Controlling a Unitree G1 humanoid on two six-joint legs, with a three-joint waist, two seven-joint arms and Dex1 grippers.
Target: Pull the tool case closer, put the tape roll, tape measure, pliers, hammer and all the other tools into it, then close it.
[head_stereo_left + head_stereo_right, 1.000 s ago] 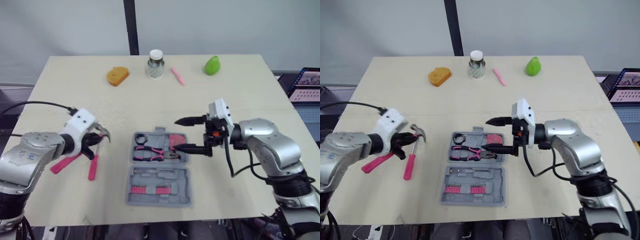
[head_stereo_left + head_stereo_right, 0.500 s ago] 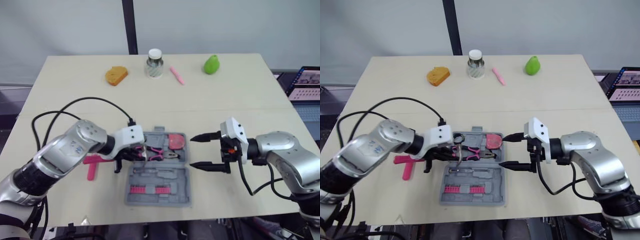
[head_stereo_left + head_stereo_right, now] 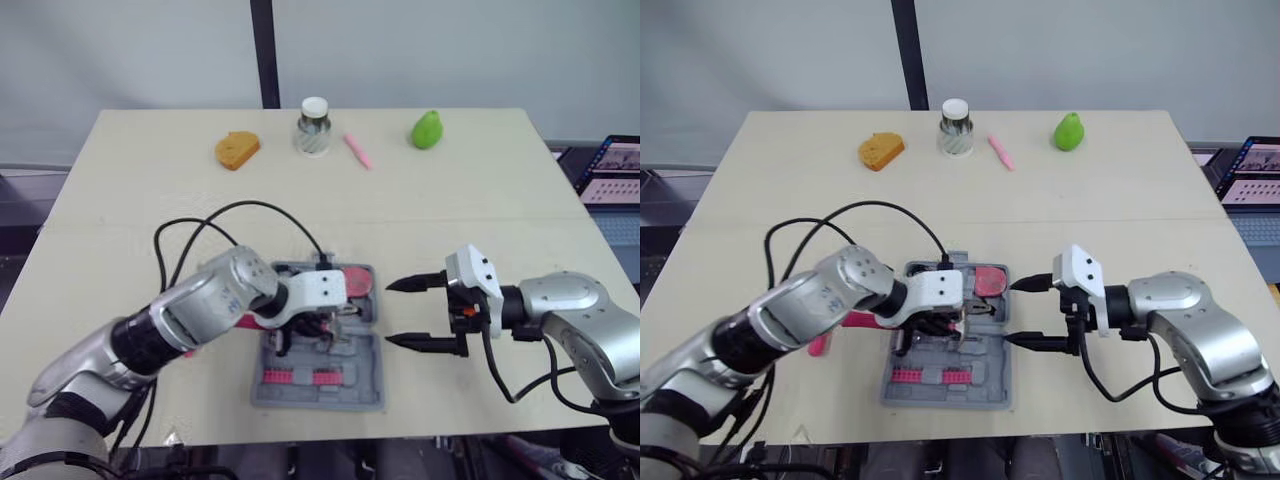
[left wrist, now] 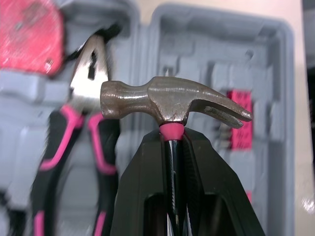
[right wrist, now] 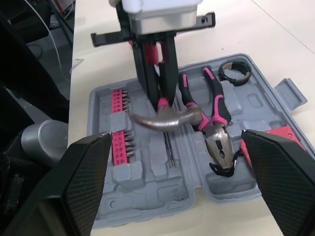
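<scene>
The grey tool case [image 3: 365, 392] lies open near the table's front edge. It holds black-and-pink pliers [image 5: 216, 113], a red tape measure [image 3: 356, 280], a black tape roll [image 5: 234, 72] and a row of pink bits [image 3: 300, 377]. My left gripper [image 4: 173, 140] is shut on the neck of the hammer [image 4: 172, 103], just below the steel head, hovering over the case's middle beside the pliers. The hammer's pink handle [image 3: 855, 320] trails toward the left. My right gripper [image 3: 390, 314] is open, just right of the case, with nothing between its fingers [image 5: 88, 177].
At the table's far edge sit an orange sponge-like piece [image 3: 237, 150], a capped jar [image 3: 314, 127], a pink marker [image 3: 356, 151] and a green pear [image 3: 427, 130]. A pink tool [image 3: 818, 346] lies on the table under my left arm. A laptop [image 3: 610, 170] stands off to the right.
My left arm has carried the hammer rightward from the table's left side to above the open case. My right gripper has drawn back to the right, off the case, staying open.
</scene>
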